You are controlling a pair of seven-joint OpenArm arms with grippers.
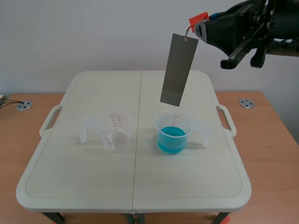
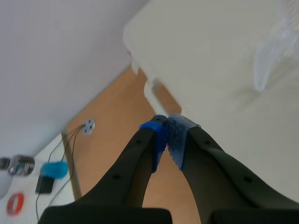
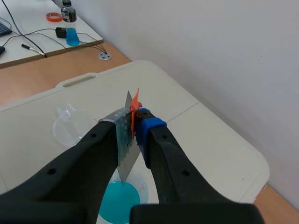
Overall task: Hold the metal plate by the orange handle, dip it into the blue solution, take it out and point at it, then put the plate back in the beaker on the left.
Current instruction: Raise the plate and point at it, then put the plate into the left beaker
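High at the scene's right, my right gripper (image 1: 200, 26) is shut on the orange handle (image 1: 198, 19). The grey metal plate (image 1: 179, 69) hangs tilted from the handle, its lower end just above the beaker of blue solution (image 1: 173, 134). In the right wrist view the plate (image 3: 125, 161) runs down between the fingers of my right gripper (image 3: 134, 125) toward the blue solution (image 3: 117, 201). The orange handle (image 3: 135, 103) sticks out past the fingertips. The empty clear beaker (image 1: 114, 129) stands to the left. My left gripper (image 2: 167, 134) is shut on nothing, off the table's left edge.
The white folding table (image 1: 140, 186) has handles on both sides (image 1: 49, 120) (image 1: 227, 119). It rests on a wooden desk with metal discs (image 1: 24, 105) (image 1: 246, 103). Beyond the table, a side desk holds a bottle (image 3: 69, 25), a tape roll (image 3: 53, 17) and cables.
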